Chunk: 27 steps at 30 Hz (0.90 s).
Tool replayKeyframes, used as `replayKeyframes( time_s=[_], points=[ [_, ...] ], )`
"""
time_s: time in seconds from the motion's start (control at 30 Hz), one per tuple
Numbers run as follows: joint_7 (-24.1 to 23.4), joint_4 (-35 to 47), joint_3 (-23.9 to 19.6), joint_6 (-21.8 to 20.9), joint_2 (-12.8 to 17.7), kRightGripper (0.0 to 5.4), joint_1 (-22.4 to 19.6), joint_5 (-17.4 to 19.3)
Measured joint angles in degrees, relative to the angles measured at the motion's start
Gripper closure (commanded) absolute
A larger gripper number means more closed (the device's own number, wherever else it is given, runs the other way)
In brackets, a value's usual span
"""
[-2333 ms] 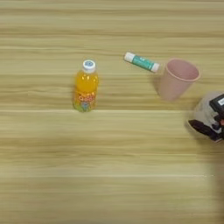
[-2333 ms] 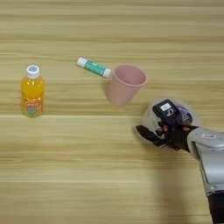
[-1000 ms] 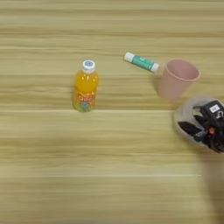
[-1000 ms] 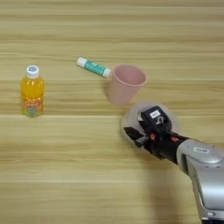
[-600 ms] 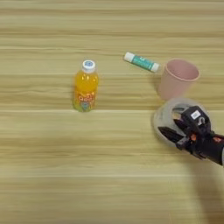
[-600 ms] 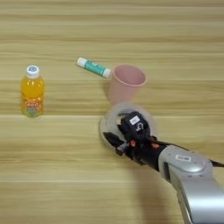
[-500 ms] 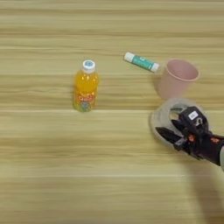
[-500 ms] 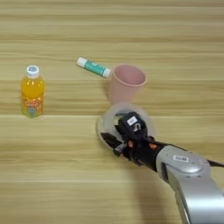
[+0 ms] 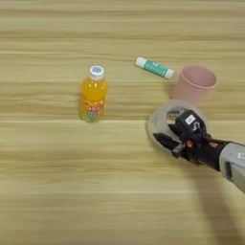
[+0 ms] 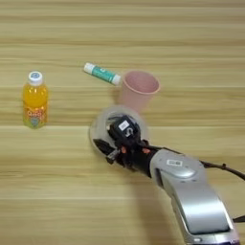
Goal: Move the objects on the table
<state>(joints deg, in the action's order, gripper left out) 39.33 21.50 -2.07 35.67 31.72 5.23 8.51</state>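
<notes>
Tape roll [image 9: 162, 122], clear and ring-shaped, is held just below the pink cup [image 9: 195, 85]; your claw [image 9: 173, 138] grips its rim, forearm [image 10: 191, 201] stretching from bottom right.

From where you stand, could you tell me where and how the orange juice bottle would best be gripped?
Grip the orange juice bottle around its body below the white cap, coming from its right side. It stands upright on the table with open space around it, so a sideways pinch looks safest.

Bottle [image 9: 93, 99] far left, glue stick [image 9: 154, 68] left of cup [image 9: 194, 84], tape roll [image 9: 162, 119] before cup (gripper [image 9: 173, 139] over it)
</notes>
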Motion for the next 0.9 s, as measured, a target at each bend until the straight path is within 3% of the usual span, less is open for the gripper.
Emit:
replayKeyframes(
  time_s=[0.9],
  points=[
    [0.1,-13.6,7.1,-2.7,-3.5,4.02,-13.6,-2.1]
  ],
)
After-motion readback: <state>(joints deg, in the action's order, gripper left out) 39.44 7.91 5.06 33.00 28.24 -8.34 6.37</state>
